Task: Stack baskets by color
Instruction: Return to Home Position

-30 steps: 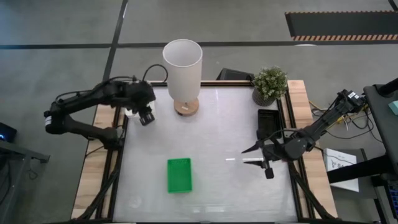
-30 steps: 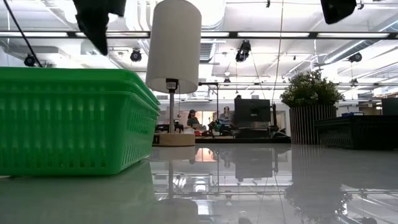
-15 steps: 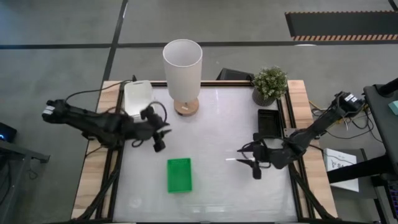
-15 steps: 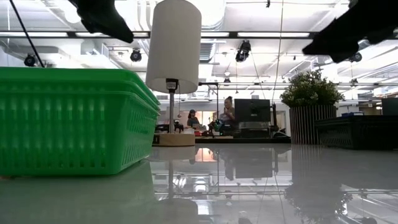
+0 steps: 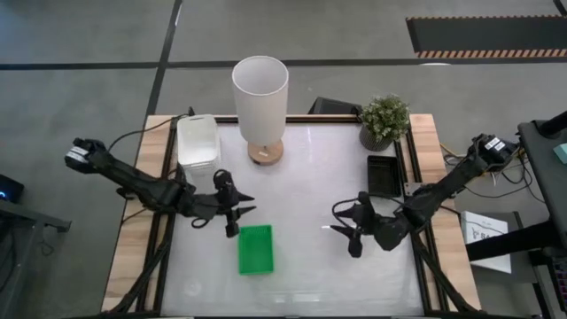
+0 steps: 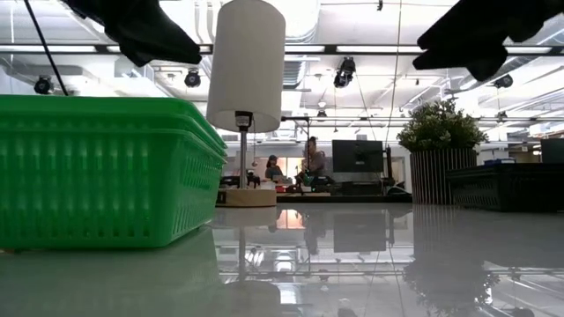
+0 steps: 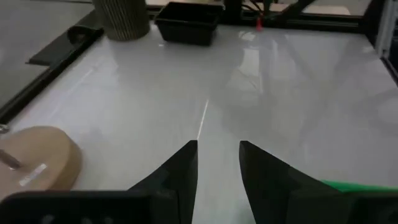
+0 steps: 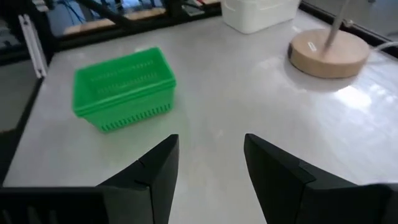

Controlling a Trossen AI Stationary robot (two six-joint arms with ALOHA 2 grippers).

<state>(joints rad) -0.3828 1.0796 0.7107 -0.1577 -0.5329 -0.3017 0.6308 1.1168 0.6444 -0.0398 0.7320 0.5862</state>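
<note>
Green baskets (image 5: 255, 249) lie front-centre on the white table (image 5: 301, 275), long axis running front to back, open side up; unmoved since 1.0 s ago.

Lamp (image 5: 260, 89) stands at back centre, unchanged.

White baskets (image 5: 197, 140) sit in the back-left corner, long axis front to back. They are now fully exposed; 1.0 s ago the left arm covered them.

Black baskets (image 5: 384, 175) lie along the right edge just in front of the potted plant (image 5: 384, 118), long axis front to back, same spot as before.

Left gripper (image 5: 249, 204) has come from the back-left corner to just behind the green baskets. It points toward table centre, fingers apart, empty.

Right gripper (image 5: 339, 221) has shifted slightly toward centre, well apart from the black baskets, fingers apart, empty.
</note>
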